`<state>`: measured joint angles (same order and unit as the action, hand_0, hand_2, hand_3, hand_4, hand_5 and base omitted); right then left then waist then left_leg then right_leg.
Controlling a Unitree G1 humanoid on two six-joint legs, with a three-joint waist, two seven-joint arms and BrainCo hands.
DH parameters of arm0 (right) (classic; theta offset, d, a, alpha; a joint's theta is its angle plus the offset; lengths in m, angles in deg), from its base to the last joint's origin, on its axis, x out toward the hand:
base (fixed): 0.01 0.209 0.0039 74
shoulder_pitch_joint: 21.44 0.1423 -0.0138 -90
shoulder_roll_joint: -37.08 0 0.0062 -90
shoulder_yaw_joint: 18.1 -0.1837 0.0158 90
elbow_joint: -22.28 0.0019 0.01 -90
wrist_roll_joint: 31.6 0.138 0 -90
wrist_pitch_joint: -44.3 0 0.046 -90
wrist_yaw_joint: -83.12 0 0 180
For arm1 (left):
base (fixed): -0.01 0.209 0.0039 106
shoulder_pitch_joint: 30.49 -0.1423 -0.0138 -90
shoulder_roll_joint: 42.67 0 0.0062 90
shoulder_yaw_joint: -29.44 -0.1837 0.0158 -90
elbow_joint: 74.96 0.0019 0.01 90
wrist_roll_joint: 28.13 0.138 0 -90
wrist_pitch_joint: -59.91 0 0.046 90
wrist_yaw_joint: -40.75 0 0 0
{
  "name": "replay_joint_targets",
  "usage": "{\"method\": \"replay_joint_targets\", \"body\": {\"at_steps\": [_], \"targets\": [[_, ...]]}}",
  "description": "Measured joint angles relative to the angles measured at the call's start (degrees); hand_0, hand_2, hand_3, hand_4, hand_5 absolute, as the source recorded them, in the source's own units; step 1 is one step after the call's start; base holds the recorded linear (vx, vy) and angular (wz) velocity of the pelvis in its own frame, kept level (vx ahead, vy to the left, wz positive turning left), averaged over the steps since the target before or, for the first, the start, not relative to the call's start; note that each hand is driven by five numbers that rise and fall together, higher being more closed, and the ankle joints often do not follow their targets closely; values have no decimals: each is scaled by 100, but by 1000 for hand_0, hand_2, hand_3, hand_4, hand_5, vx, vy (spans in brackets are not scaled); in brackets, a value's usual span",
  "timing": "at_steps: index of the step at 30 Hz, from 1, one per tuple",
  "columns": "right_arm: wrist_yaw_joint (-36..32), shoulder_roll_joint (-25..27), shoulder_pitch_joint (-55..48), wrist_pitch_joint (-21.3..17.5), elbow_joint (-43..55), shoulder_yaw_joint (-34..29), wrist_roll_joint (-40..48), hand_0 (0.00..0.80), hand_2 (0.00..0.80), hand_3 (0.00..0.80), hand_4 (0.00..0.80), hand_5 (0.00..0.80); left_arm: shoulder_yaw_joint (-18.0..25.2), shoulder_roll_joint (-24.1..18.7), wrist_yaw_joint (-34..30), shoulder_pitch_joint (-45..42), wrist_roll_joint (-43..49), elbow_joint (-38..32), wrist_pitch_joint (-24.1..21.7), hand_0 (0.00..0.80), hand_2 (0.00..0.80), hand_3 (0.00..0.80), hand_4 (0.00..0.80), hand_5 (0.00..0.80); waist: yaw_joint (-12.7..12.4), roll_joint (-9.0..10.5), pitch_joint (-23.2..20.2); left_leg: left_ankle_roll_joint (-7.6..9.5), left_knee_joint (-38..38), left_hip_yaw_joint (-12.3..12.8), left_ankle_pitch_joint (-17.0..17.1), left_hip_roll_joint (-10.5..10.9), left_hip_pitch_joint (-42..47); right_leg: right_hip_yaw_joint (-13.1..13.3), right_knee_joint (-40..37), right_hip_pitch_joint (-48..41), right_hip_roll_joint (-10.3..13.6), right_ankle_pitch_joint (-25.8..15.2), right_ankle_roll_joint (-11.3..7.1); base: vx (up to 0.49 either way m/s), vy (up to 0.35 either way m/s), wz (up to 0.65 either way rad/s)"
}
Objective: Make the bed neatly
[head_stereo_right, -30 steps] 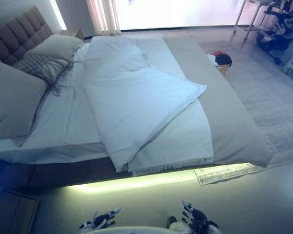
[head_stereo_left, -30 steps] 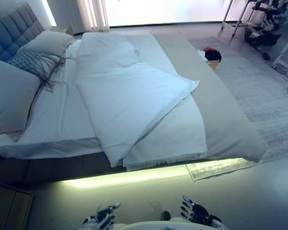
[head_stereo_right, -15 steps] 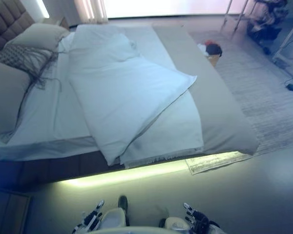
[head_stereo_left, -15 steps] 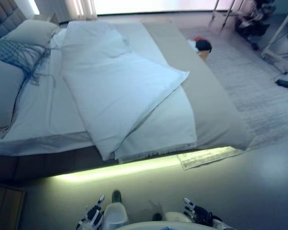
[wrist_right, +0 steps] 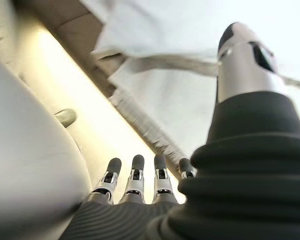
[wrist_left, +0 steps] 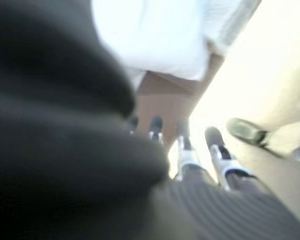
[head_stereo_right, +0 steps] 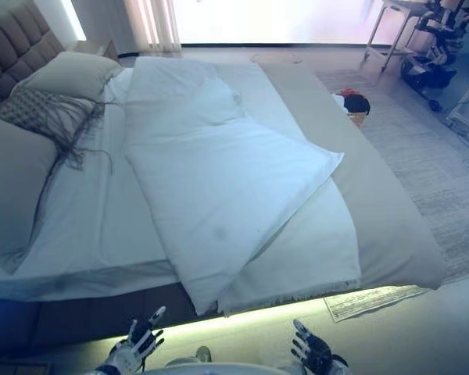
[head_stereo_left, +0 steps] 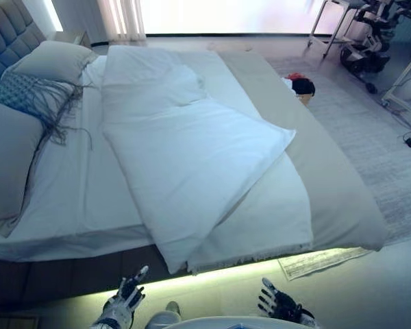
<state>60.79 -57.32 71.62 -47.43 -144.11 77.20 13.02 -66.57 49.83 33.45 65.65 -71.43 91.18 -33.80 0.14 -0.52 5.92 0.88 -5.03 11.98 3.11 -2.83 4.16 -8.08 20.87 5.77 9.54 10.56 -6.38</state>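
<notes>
A white duvet [head_stereo_left: 192, 157] lies crooked on the bed [head_stereo_left: 75, 192], one corner folded over the grey blanket [head_stereo_left: 329, 185] and its near edge hanging over the bedside. Grey pillows [head_stereo_left: 14, 157] and a fringed cushion [head_stereo_left: 34, 96] rest against the tufted headboard [head_stereo_left: 7, 34]. My left hand [head_stereo_left: 125, 299] is low in front of the bed's near side, fingers straight and holding nothing. Further right, my right hand [head_stereo_left: 279, 306] is spread open, also holding nothing. In the right wrist view the fingers [wrist_right: 135, 177] point at the fringed blanket edge [wrist_right: 145, 125].
A pale rug [head_stereo_left: 370, 137] lies beyond the bed on the right. A small box with red and black things [head_stereo_left: 300, 86] stands at the bed's far side. Metal frames and equipment [head_stereo_left: 370, 41] stand at the back right. A glowing light strip [head_stereo_left: 246, 274] runs under the bed.
The camera has moved closer to the bed and shifted. Both hands stay low and open; the left hand now reaches slightly higher toward the bedside.
</notes>
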Motion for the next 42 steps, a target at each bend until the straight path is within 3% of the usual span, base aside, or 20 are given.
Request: {"method": "replay_joint_targets", "body": {"at_steps": [3, 5, 6, 7, 8, 10, 12, 14, 16, 20, 26, 33, 42], "targets": [[-120, 150, 180, -132, 176, 44, 214, 0, 0, 0, 0, 0, -30, 55, -91, 166, 0, 13, -74, 0, 0, 0, 0, 0, 265, -78, 211, 36, 97, -295, -96, 74, -268, 28, -1164, 799, -145, -690, -95, 81, -111, 41], [-40, 91, 237, -202, 200, 35, 341, 0, 0, 0, 0, 0, -30, 125, -187, 227, -7, -21, -128, 0, 0, 0, 0, 0, 384, 87, 311, -82, 315, -629, -201, 255, -399, 143, -1095, 1027, -43, -956, -102, 271, -54, 103], [61, 25, 223, -202, 183, 37, 336, 0, 0, 0, 0, 0, -60, 199, -219, 172, -12, -79, -187, 0, 0, 0, 0, 0, 347, 198, 334, -168, 569, -765, -364, 343, -379, 207, -1090, 824, 1, -1144, 76, 192, -16, 107], [146, -4, 225, -210, 180, 33, 340, 0, 0, 0, 0, 0, -149, 266, -237, 168, -13, -98, -198, 0, 0, 0, 0, 0, 358, 249, 399, -246, 888, -729, -532, 327, -419, 169, -1036, 707, 41, -1371, 279, 150, -2, 94], [210, 31, 260, -226, 181, 33, 403, 0, 0, 0, 0, 0, -241, 383, -254, 126, -5, -111, -200, 0, 0, 0, 0, 0, 324, 141, 431, -293, 1101, -625, -680, 177, -468, 48, -977, 652, -42, -1278, 408, 135, -7, 59], [256, 31, 463, -315, 236, 9, 687, 0, 0, 0, 0, 0, -401, 422, -274, 72, 7, -109, -188, 0, 0, 0, 0, 0, 142, 16, 466, -400, 1229, -478, -755, -41, -582, -45, -999, 698, -243, -1269, 484, 102, -14, 11], [304, 41, 714, -423, 347, -26, 968, 0, 0, 0, 0, 0, -420, 426, -304, 98, 4, -123, -187, 0, 0, 0, 0, 0, 53, 27, 502, -425, 1272, -428, -774, -163, -690, -80, -1001, 797, -360, -1247, 564, 28, -4, -1], [368, 106, 970, -574, 419, -39, 1144, 0, 0, 0, 0, 0, -533, 421, -371, 205, 2, -161, -189, 0, 0, 0, 0, 0, 52, 60, 608, -444, 1343, -434, -783, -219, -807, -178, -940, 849, -376, -1223, 609, -46, -26, 13], [444, 207, 1268, -697, 430, -37, 1306, 0, 0, 0, 0, 0, -685, 408, -470, 365, -24, -222, -202, 0, 0, 0, 0, 0, 38, 63, 734, -567, 1675, -445, -867, -242, -1111, -233, -749, 1033, -329, -1150, 617, -100, -20, 19], [808, 545, 2330, -705, 450, -35, 1567, 0, 0, 0, 0, 0, -745, 210, -763, 906, -386, -395, -252, 0, 0, 0, 0, 0, 11, 5, 1318, -481, 3034, -591, -1349, -176, -2130, -245, 334, 1884, -23, -795, 583, -118, 8, 21], [1296, 1370, 3695, -486, 614, -114, 1824, 0, 0, 0, 0, 0, -744, 19, -881, 1168, -1098, -664, -335, 0, 0, 0, 0, 0, -176, -309, 1942, -261, 4489, -721, -1785, -101, -3476, -176, 1399, 3012, 260, -599, 562, -82, 55, 12], [1542, 1989, 4253, -113, 602, -115, 2027, 0, 0, 0, 0, 0, -571, -147, -844, 1118, -2103, -1455, -437, 0, 0, 0, 0, 0, -421, -431, 2155, -78, 5477, -745, -2060, -62, -4477, -128, 2192, 3917, 508, -493, 531, -32, 28, 5], [1843, 2731, 4862, 3, 581, -116, 2212, 0, 0, 0, 0, 0, -345, -307, -747, 920, -2349, -1749, -465, 0, 0, 0, 0, 0, -443, -543, 2288, -33, 6020, -791, -2116, -53, -5189, -50, 2648, 4602, 572, -455, 558, -2, -7, 0]]}}
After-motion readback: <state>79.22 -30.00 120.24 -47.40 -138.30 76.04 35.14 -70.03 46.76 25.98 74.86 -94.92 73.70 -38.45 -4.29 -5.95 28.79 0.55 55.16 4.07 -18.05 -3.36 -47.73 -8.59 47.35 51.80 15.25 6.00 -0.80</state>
